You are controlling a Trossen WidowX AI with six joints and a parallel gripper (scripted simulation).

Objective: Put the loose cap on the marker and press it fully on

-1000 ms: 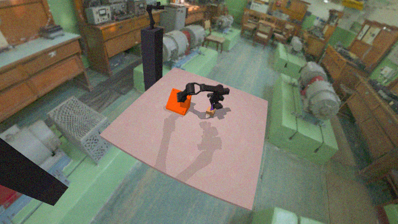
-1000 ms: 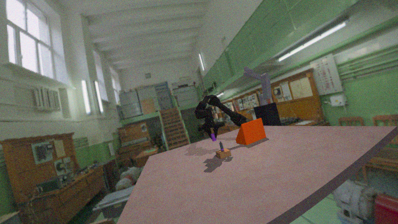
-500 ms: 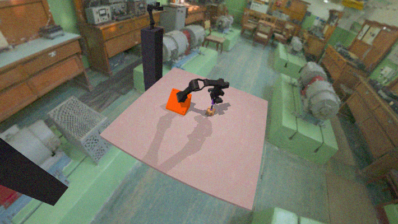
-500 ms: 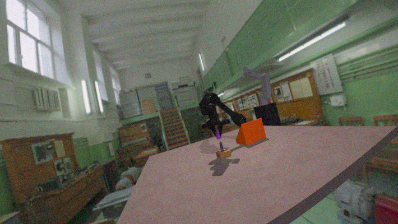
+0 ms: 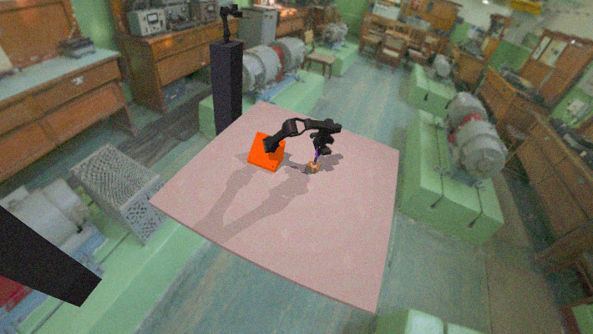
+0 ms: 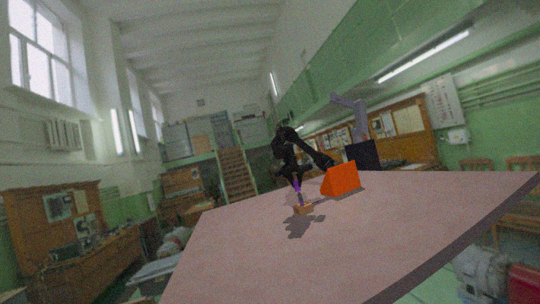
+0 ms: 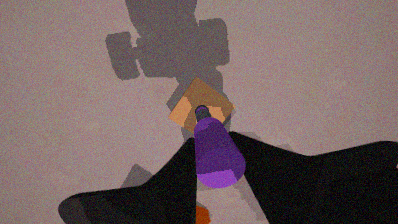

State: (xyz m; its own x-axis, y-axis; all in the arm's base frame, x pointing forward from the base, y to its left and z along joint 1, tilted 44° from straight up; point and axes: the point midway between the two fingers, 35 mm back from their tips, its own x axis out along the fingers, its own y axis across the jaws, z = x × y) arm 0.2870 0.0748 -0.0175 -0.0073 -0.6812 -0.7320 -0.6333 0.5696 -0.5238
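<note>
The wooden holder block [image 5: 314, 169] [image 6: 303, 209] [image 7: 204, 92] sits on the table [image 5: 334, 234] [image 6: 373, 243]. The dark marker [image 5: 315, 160] [image 6: 300, 198] [image 7: 202, 112] stands upright in it. My gripper [image 5: 317, 151] [image 6: 297, 182] is above the block, shut on the purple cap [image 6: 297, 186] [image 7: 218, 152]. In the exterior view the cap is right over the marker, at or very near its top. In the wrist view the cap lines up with the marker and hides its upper end. Whether the tip is inside the cap cannot be told.
An orange wedge-shaped block [image 5: 264, 155] [image 6: 342, 178] stands on the table beside the arm's lower links, to the left of the holder in the top view. A dark pillar [image 5: 226, 83] with another small arm stands beyond the table edge.
</note>
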